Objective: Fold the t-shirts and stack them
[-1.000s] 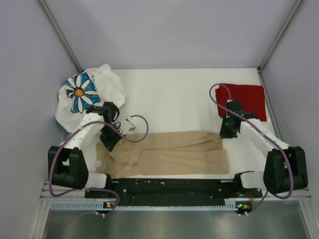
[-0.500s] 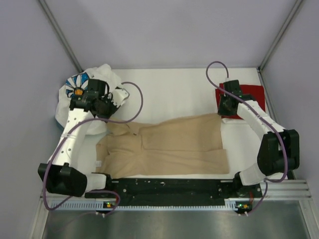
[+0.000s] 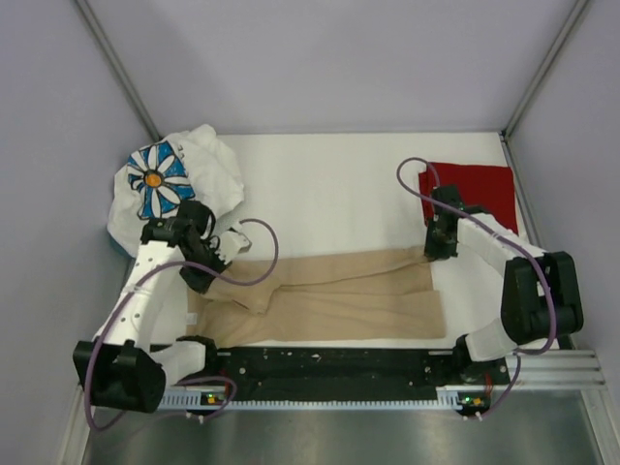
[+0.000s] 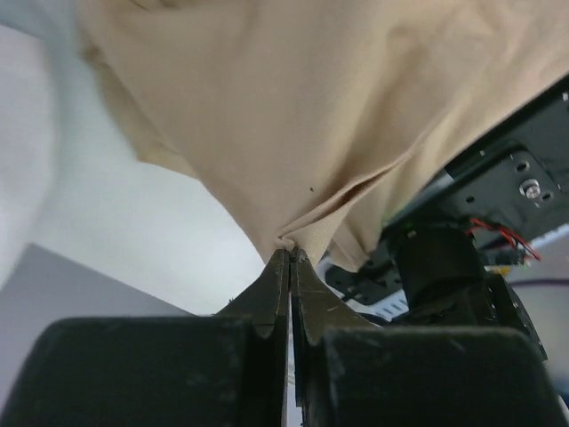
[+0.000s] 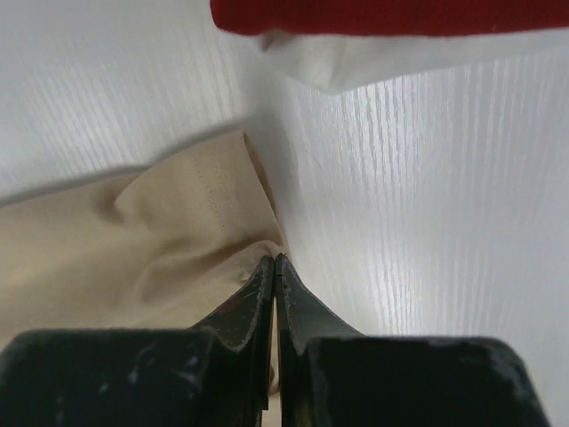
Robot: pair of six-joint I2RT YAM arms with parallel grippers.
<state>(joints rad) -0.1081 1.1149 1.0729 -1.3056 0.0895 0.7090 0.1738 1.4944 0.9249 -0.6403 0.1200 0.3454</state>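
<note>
The tan t-shirt point(image 3: 329, 300) lies as a long band near the table's front edge. My left gripper point(image 3: 208, 273) is shut on a pinch of its left end, seen in the left wrist view point(image 4: 291, 253) with the tan cloth point(image 4: 293, 116) hanging from the tips. My right gripper point(image 3: 436, 248) is shut on the shirt's far right corner point(image 5: 274, 260), with the tan cloth point(image 5: 133, 240) to its left. The dark red t-shirt point(image 3: 475, 192) lies folded flat at the back right and also shows in the right wrist view point(image 5: 400, 13). The white daisy t-shirt point(image 3: 170, 184) is crumpled at the back left.
The white table cover point(image 3: 329, 194) stretches between the shirts. A black rail point(image 3: 329, 363) with the arm bases runs along the near edge. Grey walls point(image 3: 58, 145) close in the left, back and right sides.
Both grippers have moved from farther back toward the near side, carrying the tan shirt's far edge with them. The shirt now lies as a narrower band.
</note>
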